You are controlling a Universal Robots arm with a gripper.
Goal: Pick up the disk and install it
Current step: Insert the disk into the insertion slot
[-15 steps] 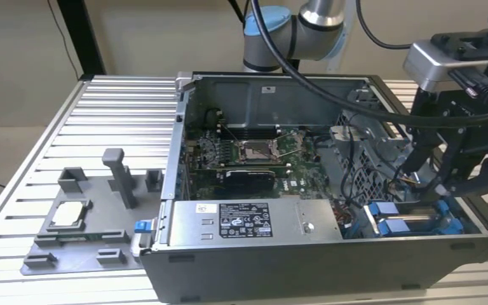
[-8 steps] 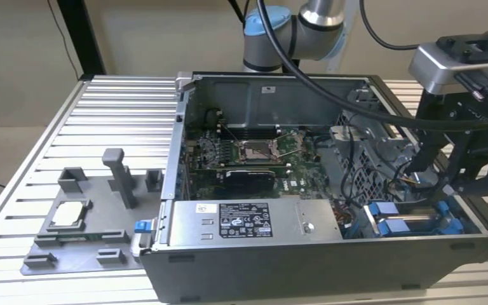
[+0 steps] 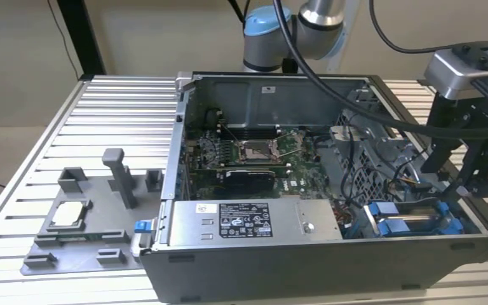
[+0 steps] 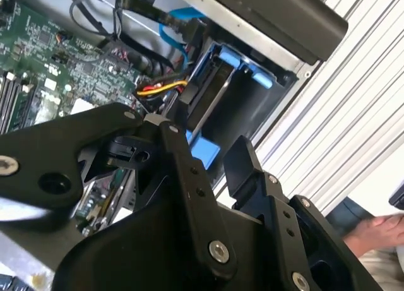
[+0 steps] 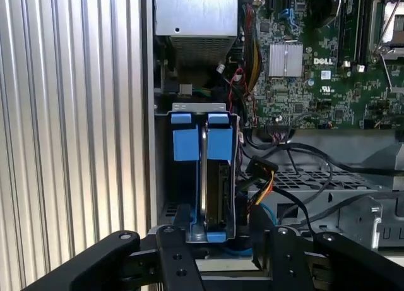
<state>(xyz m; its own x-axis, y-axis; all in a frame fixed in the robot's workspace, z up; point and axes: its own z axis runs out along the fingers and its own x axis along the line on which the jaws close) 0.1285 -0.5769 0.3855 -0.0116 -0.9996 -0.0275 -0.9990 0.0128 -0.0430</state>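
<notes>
The disk [image 3: 415,221] stands on edge in the drive bay at the case's front corner, on the exterior view's right, clipped in its blue frame. In the first wrist view the disk [image 5: 213,180] runs away from me, blue tabs at its far end. My gripper [image 3: 462,189] hangs just above that bay. Its black fingers [image 5: 172,256] stand apart on either side of the disk's near end, and my gripper [image 5: 221,237] is open. In the second wrist view a blue tab of the disk [image 4: 203,149] sits between the tips of my gripper [image 4: 213,160].
The open computer case [image 3: 312,267] holds a motherboard [image 3: 244,152], a labelled grey power supply box [image 3: 244,219] and loose cables [image 5: 265,177] beside the bay. A grey fixture with a small square chip [image 3: 66,215] lies on the exterior view's left. A person's hand [image 4: 379,231] rests beyond the slatted table.
</notes>
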